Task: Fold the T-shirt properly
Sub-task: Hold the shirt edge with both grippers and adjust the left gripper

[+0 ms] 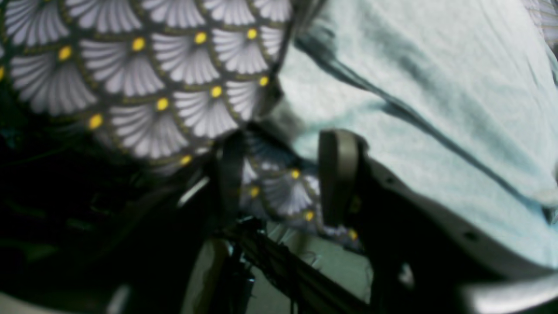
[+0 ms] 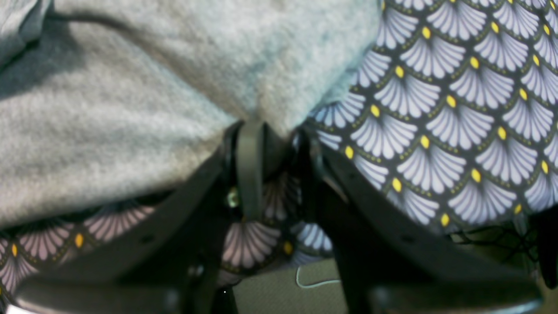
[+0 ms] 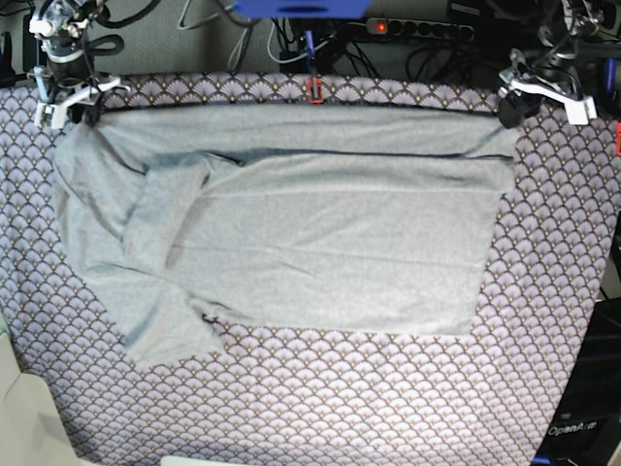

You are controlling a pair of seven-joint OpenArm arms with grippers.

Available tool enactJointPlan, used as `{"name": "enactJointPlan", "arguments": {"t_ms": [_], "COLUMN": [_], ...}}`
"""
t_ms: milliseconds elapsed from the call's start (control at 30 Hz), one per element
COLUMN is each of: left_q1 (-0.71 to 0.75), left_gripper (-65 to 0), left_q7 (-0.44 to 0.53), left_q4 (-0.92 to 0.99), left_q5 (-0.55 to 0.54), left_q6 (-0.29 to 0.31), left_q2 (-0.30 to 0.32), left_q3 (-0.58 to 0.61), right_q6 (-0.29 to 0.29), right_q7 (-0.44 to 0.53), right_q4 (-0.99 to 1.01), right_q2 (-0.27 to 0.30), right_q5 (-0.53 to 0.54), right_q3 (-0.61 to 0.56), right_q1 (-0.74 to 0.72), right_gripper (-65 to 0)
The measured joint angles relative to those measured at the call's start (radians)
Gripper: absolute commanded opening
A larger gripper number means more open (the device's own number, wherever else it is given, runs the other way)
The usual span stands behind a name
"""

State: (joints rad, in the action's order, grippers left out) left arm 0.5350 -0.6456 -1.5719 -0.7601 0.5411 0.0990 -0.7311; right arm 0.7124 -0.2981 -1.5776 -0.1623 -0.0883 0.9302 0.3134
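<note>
The light grey T-shirt [image 3: 310, 223] lies flat across the patterned table, its far edge folded over along the back. One sleeve [image 3: 170, 335] sticks out at the lower left. My left gripper [image 3: 511, 109] stands at the shirt's far right corner. In the left wrist view this gripper [image 1: 283, 174] is open, with only patterned cloth showing in the gap and the T-shirt [image 1: 436, 87] just beside it. My right gripper [image 3: 73, 105] is at the far left corner. Close up, that gripper [image 2: 281, 161] has its jaws slightly apart, and the T-shirt [image 2: 130, 87] edge rests at the fingertips.
A purple-grey scallop-patterned cloth [image 3: 340, 398] covers the whole table. A red clip [image 3: 315, 89] sits on the back edge, with cables and a power strip [image 3: 417, 29] behind it. A white object [image 3: 19, 408] stands past the lower left corner. The table's right edge [image 3: 604, 291] drops off to dark floor.
</note>
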Motion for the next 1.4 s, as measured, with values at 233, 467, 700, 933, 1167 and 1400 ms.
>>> {"name": "enactJointPlan", "arguments": {"t_ms": [233,467,700,933,1167,1400], "left_q1": [0.0,0.0,0.0,-0.082,-0.2,-0.265], "left_gripper": [-36.5,-27.4,-27.5,-27.5,-27.5,-27.5], "left_q7": [-0.002,-0.002,-0.009,-0.016,-0.009,-0.006], "left_q4": [-0.001,-0.001,-0.099,-0.135,-0.032,-0.018], "left_q5": [0.0,0.0,0.002,0.007,0.175,0.303], "left_q6": [0.072,0.07,0.144,0.145,0.144,0.144], "left_q2": [-0.007,-0.002,-0.006,-0.072,-0.132,-0.187], "left_q3": [-0.049,-0.087,-0.133,-0.126,-0.087,-0.091], "right_q6": [0.009,0.009,0.013,0.013,0.013,0.013], "right_q7": [0.0,0.011,0.013,0.015,0.014,0.015], "right_q4": [0.002,0.002,0.003,0.003,0.003,0.003], "right_q2": [-0.001,0.001,0.001,0.001,0.001,0.001], "right_q5": [0.0,-0.034,-0.057,-0.058,-0.061,-0.061], "right_q3": [0.027,0.027,0.029,0.029,0.029,0.029], "right_q1": [0.004,0.003,-0.005,-0.005,-0.006,-0.006], "right_gripper": [-49.8,-49.9,-49.9,-49.9,-49.9,-49.9]}}
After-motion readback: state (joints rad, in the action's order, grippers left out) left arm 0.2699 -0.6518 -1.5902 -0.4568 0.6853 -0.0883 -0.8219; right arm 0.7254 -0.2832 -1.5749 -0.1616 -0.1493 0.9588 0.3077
